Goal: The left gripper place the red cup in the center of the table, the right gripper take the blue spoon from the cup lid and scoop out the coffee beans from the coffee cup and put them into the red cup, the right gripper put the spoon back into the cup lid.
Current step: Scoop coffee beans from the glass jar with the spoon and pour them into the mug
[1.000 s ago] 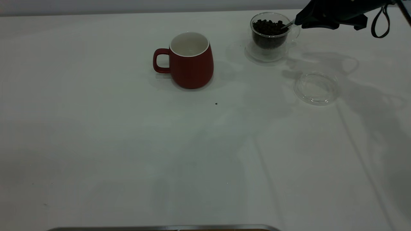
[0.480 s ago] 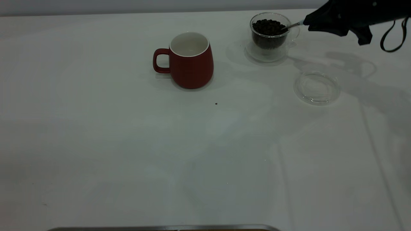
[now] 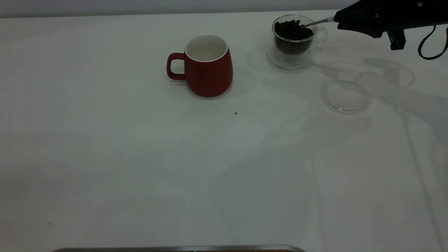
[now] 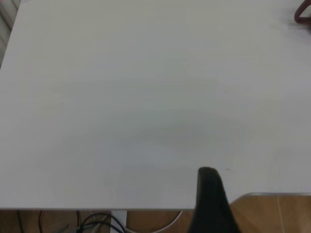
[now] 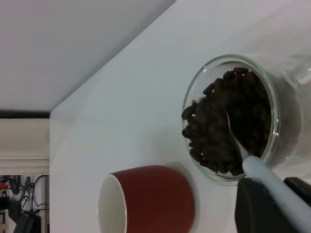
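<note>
The red cup (image 3: pixel 208 66) stands upright and empty on the table (image 3: pixel 140 157), handle to the left; it also shows in the right wrist view (image 5: pixel 146 199). My right gripper (image 3: pixel 341 19) is shut on the blue spoon (image 3: pixel 316 22) by its pale handle (image 5: pixel 277 187), to the right of the coffee cup (image 3: pixel 294 38). The spoon's steel bowl dips into the coffee beans (image 3: pixel 292 29), also seen in the right wrist view (image 5: pixel 223 121). The cup lid (image 3: pixel 345 95) lies empty in front of the right arm. My left gripper's one dark finger (image 4: pixel 211 204) hangs over the table's near edge.
A single stray bean (image 3: pixel 235 113) lies on the table in front of the red cup. A grey wall edge runs along the table's far side. A metal strip (image 3: pixel 175 248) shows at the near edge.
My right gripper has drawn back to the right, tilting the spoon so its bowl stays in the beans. The red cup and the lid have not moved.
</note>
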{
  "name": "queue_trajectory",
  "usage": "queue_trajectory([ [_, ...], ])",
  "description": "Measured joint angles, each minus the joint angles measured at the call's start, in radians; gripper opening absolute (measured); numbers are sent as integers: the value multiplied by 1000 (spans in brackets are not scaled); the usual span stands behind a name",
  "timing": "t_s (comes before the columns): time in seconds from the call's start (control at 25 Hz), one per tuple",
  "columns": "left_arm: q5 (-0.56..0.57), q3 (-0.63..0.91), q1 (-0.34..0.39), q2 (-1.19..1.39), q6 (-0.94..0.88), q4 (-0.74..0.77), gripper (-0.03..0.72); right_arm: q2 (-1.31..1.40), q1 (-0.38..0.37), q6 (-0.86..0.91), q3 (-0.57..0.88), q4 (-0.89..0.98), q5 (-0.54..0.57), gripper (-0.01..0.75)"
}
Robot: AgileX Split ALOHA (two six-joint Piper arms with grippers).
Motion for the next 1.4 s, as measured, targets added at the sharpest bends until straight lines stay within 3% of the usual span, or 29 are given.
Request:
queue_trajectory([
  [0.64,0,0,0,0,2,0,577,2,-43,1,-1,-3,75,109],
  [1.4,0,0,0,0,1,0,577,2,-19,20,-1,-3,234,109],
])
